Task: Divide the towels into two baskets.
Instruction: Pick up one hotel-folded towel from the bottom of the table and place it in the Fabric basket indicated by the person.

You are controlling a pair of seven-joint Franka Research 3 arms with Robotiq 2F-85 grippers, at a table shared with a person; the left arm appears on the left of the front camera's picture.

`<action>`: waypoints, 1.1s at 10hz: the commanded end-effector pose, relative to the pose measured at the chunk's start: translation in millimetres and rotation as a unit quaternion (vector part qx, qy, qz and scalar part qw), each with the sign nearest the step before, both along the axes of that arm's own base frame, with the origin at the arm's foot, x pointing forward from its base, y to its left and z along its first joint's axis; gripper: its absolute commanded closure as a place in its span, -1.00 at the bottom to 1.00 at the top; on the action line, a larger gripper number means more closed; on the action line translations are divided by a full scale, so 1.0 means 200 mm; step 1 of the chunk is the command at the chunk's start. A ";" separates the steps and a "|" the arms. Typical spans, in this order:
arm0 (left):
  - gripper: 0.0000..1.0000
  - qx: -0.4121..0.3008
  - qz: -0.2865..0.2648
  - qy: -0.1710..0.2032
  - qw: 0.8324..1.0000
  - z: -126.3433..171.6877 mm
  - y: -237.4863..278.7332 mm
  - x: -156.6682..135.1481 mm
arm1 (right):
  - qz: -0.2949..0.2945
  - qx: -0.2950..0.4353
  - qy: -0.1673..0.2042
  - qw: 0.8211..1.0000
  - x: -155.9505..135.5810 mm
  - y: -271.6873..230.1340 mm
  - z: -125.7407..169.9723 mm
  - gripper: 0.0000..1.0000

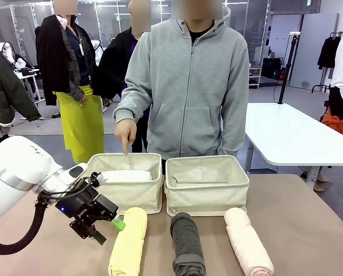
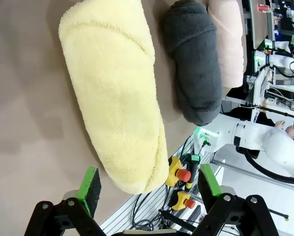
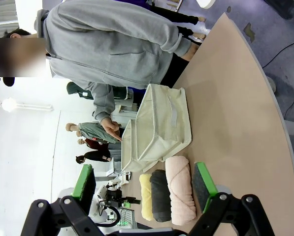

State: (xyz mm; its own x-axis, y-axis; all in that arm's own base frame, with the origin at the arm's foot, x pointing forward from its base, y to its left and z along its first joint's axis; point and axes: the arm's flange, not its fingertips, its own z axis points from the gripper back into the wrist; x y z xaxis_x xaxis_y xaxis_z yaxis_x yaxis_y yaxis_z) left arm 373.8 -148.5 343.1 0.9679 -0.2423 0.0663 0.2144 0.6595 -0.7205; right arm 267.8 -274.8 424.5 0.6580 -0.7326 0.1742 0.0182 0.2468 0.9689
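A white towel (image 1: 122,176) lies in the left basket (image 1: 131,196). The right basket (image 1: 205,198) holds no towel that I can see. In front of the baskets, side by side on the table, lie a pale yellow towel (image 1: 130,241), a charcoal towel (image 1: 187,244) and a pink towel (image 1: 249,241). My left gripper (image 1: 108,230) hangs open just left of the yellow towel's far end. In the left wrist view the yellow towel (image 2: 117,88) stretches away from the open left gripper (image 2: 149,182). My right gripper (image 3: 144,184) is open and high, with nothing between its fingers.
A person in a grey hoodie stands at the far side, one hand (image 1: 125,137) pointing a finger down at the left basket. The tan table (image 1: 309,224) is bare to the right of the pink towel. Other people and a white table stand behind.
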 end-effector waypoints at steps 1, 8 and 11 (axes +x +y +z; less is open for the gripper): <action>-1.00 0.000 0.006 -0.007 1.000 0.02 0.03 -0.01 | -0.002 0.004 -0.011 1.000 -0.01 0.00 0.01 -1.00; -1.00 0.023 0.037 -0.001 0.999 -0.09 -0.08 0.06 | -0.002 0.004 -0.011 1.000 -0.01 0.00 0.01 -1.00; -1.00 0.008 0.044 0.002 0.999 -0.13 -0.18 0.07 | -0.002 0.004 -0.011 1.000 -0.01 0.00 0.01 -1.00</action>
